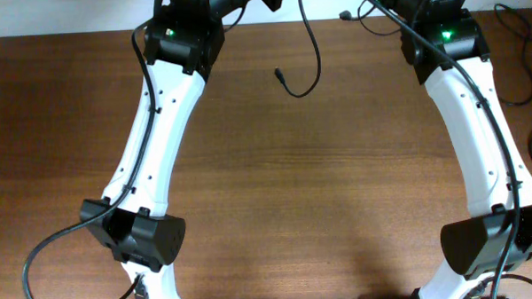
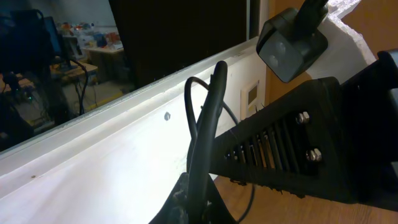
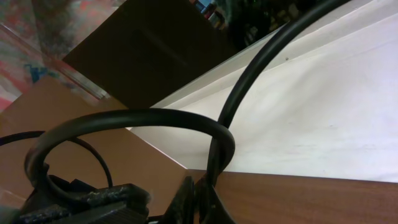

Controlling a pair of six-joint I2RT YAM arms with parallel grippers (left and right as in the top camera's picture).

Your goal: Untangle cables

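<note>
Overhead, the brown worktop (image 1: pixel 276 193) lies under the white left arm (image 1: pixel 155 136) and right arm (image 1: pixel 478 133), both reaching to its far edge. The left hand (image 2: pixel 196 206) is clamped on a black cable (image 2: pixel 208 124) raised above the worktop. The right hand (image 3: pixel 199 200) pinches a looping stretch of cable. A plug end (image 1: pixel 279 75) shows near the far edge.
</note>
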